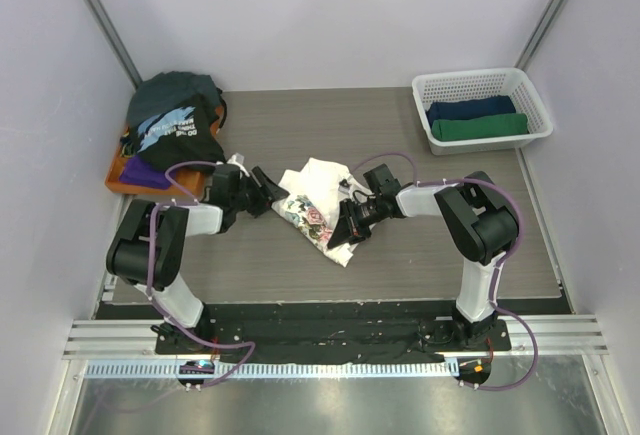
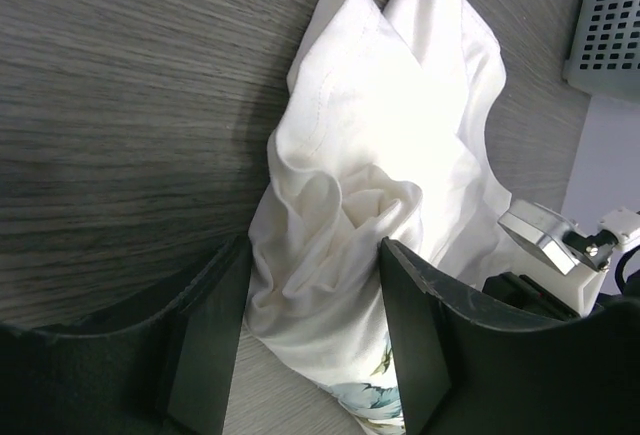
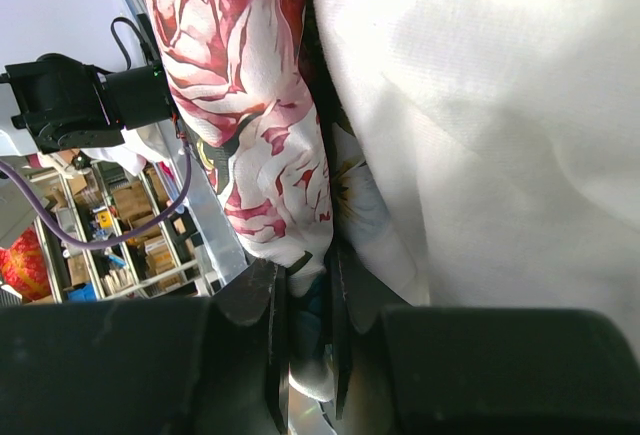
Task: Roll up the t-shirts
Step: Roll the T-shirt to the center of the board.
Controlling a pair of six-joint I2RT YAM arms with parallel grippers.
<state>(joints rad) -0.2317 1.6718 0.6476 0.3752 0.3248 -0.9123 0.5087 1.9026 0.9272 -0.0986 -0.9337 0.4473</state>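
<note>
The cream-white t-shirt (image 1: 318, 187) with the pink-rose print lies crumpled in the middle of the table. My left gripper (image 1: 278, 193) is at its left edge. In the left wrist view the left gripper (image 2: 312, 250) stands open, its fingers on either side of a bunched fold of the t-shirt (image 2: 380, 105). My right gripper (image 1: 352, 217) is at the shirt's near right edge. In the right wrist view the right gripper (image 3: 305, 265) is shut on a thin fold of the t-shirt (image 3: 500, 105) beside the rose print.
More t-shirts (image 1: 175, 125), teal, black and purple, are piled on an orange tray (image 1: 116, 179) at the back left. A white lattice basket (image 1: 478, 81) at the back right holds a navy roll (image 1: 470, 110) and a green roll (image 1: 478, 128).
</note>
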